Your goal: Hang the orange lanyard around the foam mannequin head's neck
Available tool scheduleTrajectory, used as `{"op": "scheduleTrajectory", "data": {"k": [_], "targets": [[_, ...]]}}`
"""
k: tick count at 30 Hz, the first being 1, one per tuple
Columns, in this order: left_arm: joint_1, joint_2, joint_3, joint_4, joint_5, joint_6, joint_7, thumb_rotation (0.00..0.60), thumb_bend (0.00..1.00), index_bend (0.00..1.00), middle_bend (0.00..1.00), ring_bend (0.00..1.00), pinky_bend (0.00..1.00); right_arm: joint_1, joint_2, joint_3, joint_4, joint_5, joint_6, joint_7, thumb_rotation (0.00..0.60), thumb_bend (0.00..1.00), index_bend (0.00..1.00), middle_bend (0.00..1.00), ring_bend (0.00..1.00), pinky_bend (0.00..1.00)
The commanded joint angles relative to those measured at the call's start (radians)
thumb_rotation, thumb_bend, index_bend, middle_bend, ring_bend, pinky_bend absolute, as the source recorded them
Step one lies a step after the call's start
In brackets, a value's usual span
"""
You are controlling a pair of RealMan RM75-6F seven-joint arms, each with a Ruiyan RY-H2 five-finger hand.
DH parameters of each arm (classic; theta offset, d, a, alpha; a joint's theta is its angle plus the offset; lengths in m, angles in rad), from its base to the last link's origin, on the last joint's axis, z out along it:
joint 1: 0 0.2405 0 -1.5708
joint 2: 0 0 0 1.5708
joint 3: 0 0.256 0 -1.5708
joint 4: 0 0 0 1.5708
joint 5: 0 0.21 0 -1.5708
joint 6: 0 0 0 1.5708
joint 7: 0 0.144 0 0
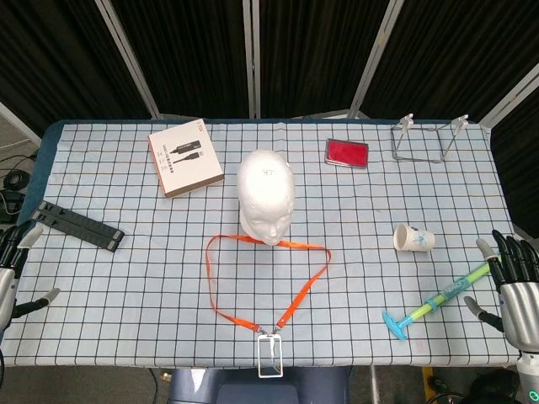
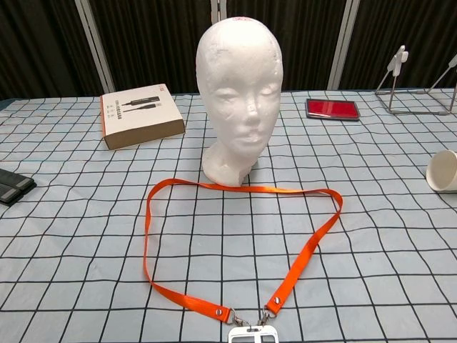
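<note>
Left hand (image 1: pixel 15 273) sits at the table's near-left edge, fingers spread, holding nothing. Right hand (image 1: pixel 510 282) mirrors it at the near-right edge, fingers fanned apart and empty, just right of a green-and-blue toy tool (image 1: pixel 434 301).

Out in the middle, the orange lanyard (image 2: pixel 235 243) lies flat on the checked tablecloth (image 1: pixel 126 295) in a wide loop. Its far strap runs along the front of the foam mannequin head (image 2: pixel 240 93), right at the base, and its clear badge holder (image 1: pixel 269 355) rests at the near edge. The head stands upright, face toward the robot, nothing around its neck.

Far left of the head sits a cable box (image 1: pixel 185 158); far right a red case (image 1: pixel 346 152) and a wire stand (image 1: pixel 428 140). A paper cup (image 1: pixel 413 239) lies tipped on its side at right, a black folded stand (image 1: pixel 77 225) at left.
</note>
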Motion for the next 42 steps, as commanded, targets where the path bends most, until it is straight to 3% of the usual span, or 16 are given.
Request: {"op": "scheduleTrajectory", "data": {"k": [1, 10, 16, 21, 24, 30, 42], "targets": [[-0.001, -0.001, 0.0, 0.002, -0.002, -0.002, 0.001, 0.6, 0.01, 0.0, 0.0, 0.0, 0.0, 0.001, -0.001, -0.001, 0.0, 0.0, -0.002, -0.001, 0.6, 0.0, 0.13, 0.0, 0.0, 0.0], [-0.006, -0.012, -0.001, 0.011, -0.006, -0.012, 0.015, 0.6, 0.01, 0.0, 0.0, 0.0, 0.0, 0.031, -0.006, -0.008, -0.006, 0.013, -0.074, 0.015, 0.6, 0.0, 0.14, 0.0, 0.0, 0.0], [-0.019, -0.032, -0.011, 0.024, -0.037, -0.041, 0.043, 0.6, 0.01, 0.0, 0.0, 0.0, 0.0, 0.183, 0.013, 0.026, -0.004, 0.081, -0.336, 0.028, 0.6, 0.01, 0.26, 0.0, 0.0, 0.0], [-0.035, -0.048, -0.029, 0.044, -0.077, -0.067, 0.057, 0.6, 0.01, 0.0, 0.0, 0.0, 0.0, 0.325, -0.018, 0.074, -0.013, 0.155, -0.541, 0.015, 0.6, 0.1, 0.38, 0.0, 0.0, 0.0], [-0.043, -0.059, -0.038, 0.056, -0.101, -0.082, 0.068, 0.6, 0.01, 0.0, 0.0, 0.0, 0.0, 0.414, -0.063, 0.102, -0.013, 0.224, -0.667, -0.015, 0.6, 0.15, 0.43, 0.0, 0.0, 0.0], [-0.056, -0.072, -0.048, 0.076, -0.139, -0.109, 0.083, 0.6, 0.01, 0.0, 0.0, 0.0, 0.0, 0.55, -0.202, 0.138, 0.034, 0.367, -0.809, -0.122, 0.6, 0.26, 0.45, 0.0, 0.0, 0.0], [-0.071, -0.077, -0.055, 0.099, -0.173, -0.143, 0.074, 0.6, 0.01, 0.0, 0.0, 0.0, 0.0, 0.69, -0.423, 0.142, 0.165, 0.626, -0.852, -0.297, 0.6, 0.29, 0.48, 0.0, 0.0, 0.0]]}}
